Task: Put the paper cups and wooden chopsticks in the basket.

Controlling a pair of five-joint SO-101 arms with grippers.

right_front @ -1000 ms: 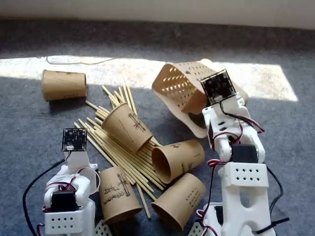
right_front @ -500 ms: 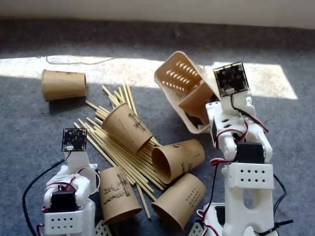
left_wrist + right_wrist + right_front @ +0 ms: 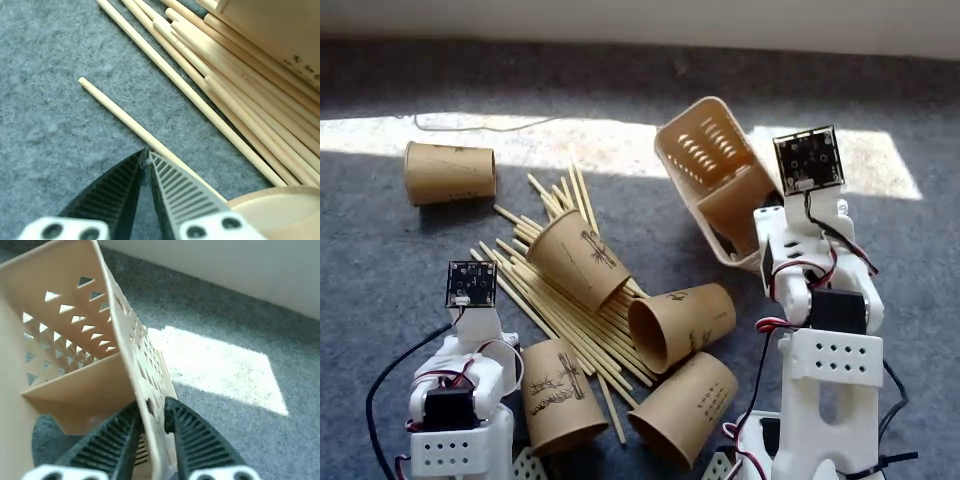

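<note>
Right now the right gripper (image 3: 152,407) is clenched on one side wall of the basket (image 3: 715,170), one finger inside the wall and the other outside. The basket is tilted, its open mouth turned up and away from the arm, and nothing shows inside it. It is held up over the grey carpet (image 3: 380,260), to the right of the pile.

The left gripper (image 3: 148,155) is closed with its tips together and holds nothing; it hangs just over a lone chopstick (image 3: 115,112) lying beside the main heap of chopsticks (image 3: 560,290).

Five paper cups lie on their sides. One (image 3: 448,172) is off alone at the far left, one (image 3: 578,258) rests on the chopsticks, and three (image 3: 680,322) (image 3: 557,392) (image 3: 685,400) lie near the arms' bases.
</note>
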